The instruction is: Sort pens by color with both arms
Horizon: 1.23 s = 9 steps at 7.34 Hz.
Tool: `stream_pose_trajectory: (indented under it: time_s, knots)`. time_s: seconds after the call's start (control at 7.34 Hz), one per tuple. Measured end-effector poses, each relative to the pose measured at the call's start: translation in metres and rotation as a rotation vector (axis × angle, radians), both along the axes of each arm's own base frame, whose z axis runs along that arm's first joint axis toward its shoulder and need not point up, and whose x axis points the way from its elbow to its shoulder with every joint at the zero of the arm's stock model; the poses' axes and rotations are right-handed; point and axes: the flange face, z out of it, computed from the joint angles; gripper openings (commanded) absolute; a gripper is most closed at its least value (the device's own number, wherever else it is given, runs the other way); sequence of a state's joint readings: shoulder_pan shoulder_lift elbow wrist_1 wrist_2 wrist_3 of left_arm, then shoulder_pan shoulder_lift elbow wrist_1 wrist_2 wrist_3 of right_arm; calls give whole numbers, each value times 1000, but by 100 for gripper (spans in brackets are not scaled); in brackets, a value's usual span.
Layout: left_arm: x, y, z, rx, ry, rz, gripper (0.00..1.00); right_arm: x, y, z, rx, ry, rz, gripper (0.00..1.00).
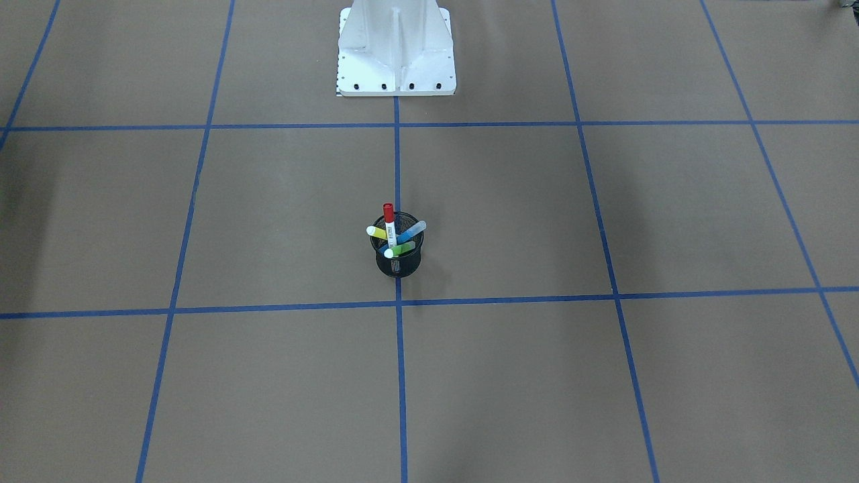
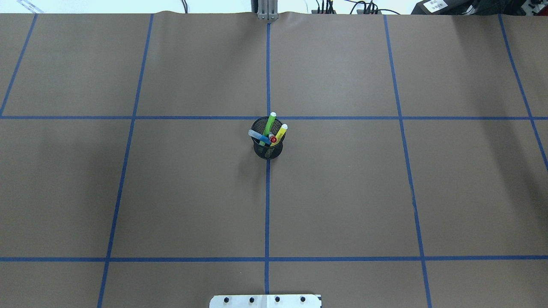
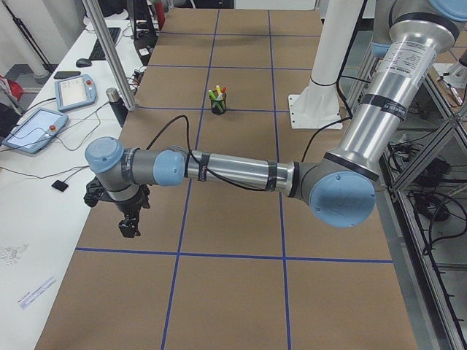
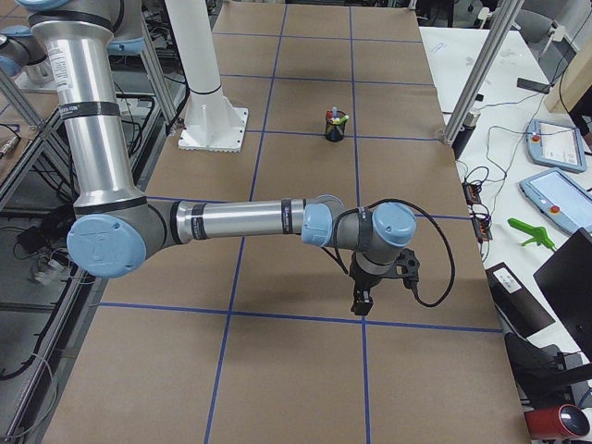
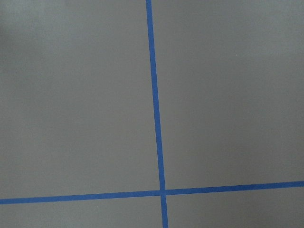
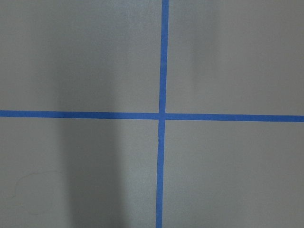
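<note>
Overhead exterior: four pens (image 2: 269,128) crowd the black mesh cup (image 2: 268,152), unsorted. Left gripper (image 3: 130,228), right gripper (image 4: 361,302): open or closed, cannot tell.

Brown paper table cover (image 1: 268,215), marked into a grid with blue tape lines (image 1: 496,123). Black mesh cup (image 1: 398,261) upright on the centre tape line, in line with the white bolted pedestal (image 1: 397,54) and well apart from it. Beside the table in the exterior left view, 2 tablet-like pendants (image 3: 76,92) on a white bench (image 3: 29,211), along with a keyboard (image 3: 111,42), a mouse (image 3: 84,63) and a slanted aluminium post (image 3: 108,51). In the exterior right view, a green tool-like item (image 4: 529,231), too small to name, and possibly a red cup (image 4: 562,423) at the bottom corner.
</note>
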<state>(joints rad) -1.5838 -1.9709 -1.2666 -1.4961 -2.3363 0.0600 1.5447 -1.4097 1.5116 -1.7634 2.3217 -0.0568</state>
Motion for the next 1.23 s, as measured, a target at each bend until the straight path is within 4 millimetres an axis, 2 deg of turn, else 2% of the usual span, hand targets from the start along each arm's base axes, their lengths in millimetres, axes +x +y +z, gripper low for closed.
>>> stream_pose_trajectory:
  time_s: [0.41, 0.54, 0.68, 0.95, 1.23]
  knots:
    - [2, 0, 2, 13, 0, 2, 100, 0, -4, -4, -12, 2, 22, 99]
    - [2, 0, 2, 21, 0, 4, 100, -7, -14, -23, -9, -3, 47, 99]
    - [2, 0, -1, 34, 0, 5, 100, -29, -34, -64, -10, -11, 86, 99]
    - [3, -2, -12, 61, 2, 2, 100, -127, -71, -175, -29, -46, 151, 100]
    - [9, -4, -25, 80, 8, 4, 100, -231, -87, -302, -30, -107, 181, 100]
